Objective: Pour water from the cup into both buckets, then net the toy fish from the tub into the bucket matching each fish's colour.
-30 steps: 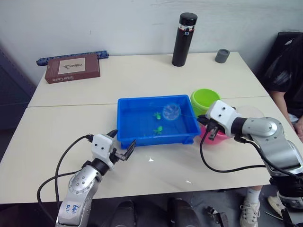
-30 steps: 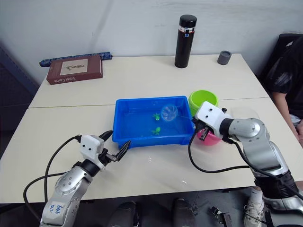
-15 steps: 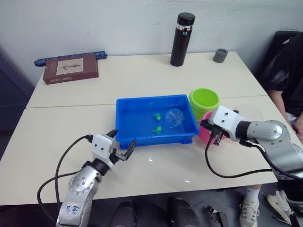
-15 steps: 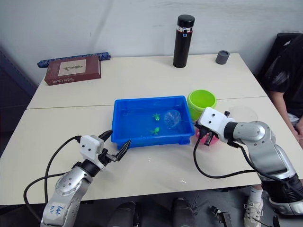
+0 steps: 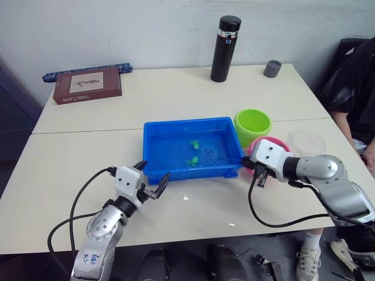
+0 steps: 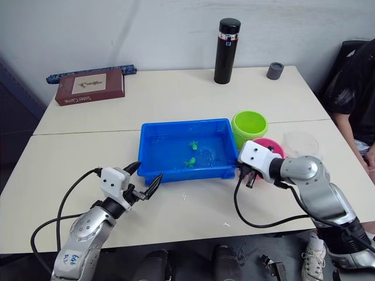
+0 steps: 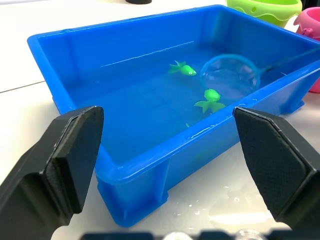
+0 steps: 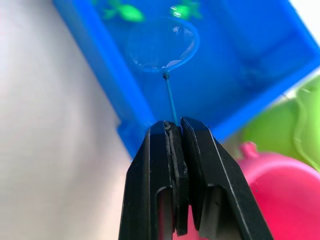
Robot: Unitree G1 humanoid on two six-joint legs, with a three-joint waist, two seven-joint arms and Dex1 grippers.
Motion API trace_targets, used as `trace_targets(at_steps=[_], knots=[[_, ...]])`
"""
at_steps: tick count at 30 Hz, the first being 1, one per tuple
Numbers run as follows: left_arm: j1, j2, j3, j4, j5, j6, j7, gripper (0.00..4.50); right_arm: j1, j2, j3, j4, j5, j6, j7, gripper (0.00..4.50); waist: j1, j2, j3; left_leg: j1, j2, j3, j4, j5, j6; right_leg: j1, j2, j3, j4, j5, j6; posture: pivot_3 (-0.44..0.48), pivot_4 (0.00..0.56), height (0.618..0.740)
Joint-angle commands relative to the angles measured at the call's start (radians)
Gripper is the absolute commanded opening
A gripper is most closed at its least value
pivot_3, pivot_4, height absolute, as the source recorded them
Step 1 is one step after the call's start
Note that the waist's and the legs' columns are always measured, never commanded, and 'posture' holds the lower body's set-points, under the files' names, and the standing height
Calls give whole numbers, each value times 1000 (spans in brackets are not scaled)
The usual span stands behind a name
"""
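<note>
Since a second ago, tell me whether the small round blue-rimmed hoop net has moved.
Yes. The net has dropped from near the blue tub's far right part toward its near wall, beside the green fish, held by the right gripper.

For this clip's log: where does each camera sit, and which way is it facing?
Head stereo pair: looks forward and down over the table; both arms show.
Left wrist: faces the tub; its open left hand frames the view.
Right wrist: looks along the right hand, shut on the net.
Shared: both wrist views show the tub, the net and two green fish.
</note>
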Motion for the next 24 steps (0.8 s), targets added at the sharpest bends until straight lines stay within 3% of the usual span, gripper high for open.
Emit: trace_targets(at_steps=[1, 9, 24], knots=[[0, -4, -6, -54, 2, -4, 7, 4456, -34, 18, 7, -36, 11, 8, 4, 0, 0, 0, 0, 0, 0, 0, 0, 0, 0, 0, 0, 0, 0, 0, 0, 0, 150, 740], [-1, -7, -15, -69, 6, 8, 21, 4456, -84, 62, 44, -21, 22, 34, 10, 0, 1, 0, 0, 0, 0, 0, 0, 0, 0, 0, 0, 0, 0, 0, 0, 0, 150, 740], [-17, 9, -22, -81, -3, 20, 8, 4456, -203, 84, -122, -105, 296, 477, -19, 0, 1, 0, 0, -1, 1, -1, -1, 0, 0, -1, -3, 0, 0, 0, -1, 0, 150, 740]])
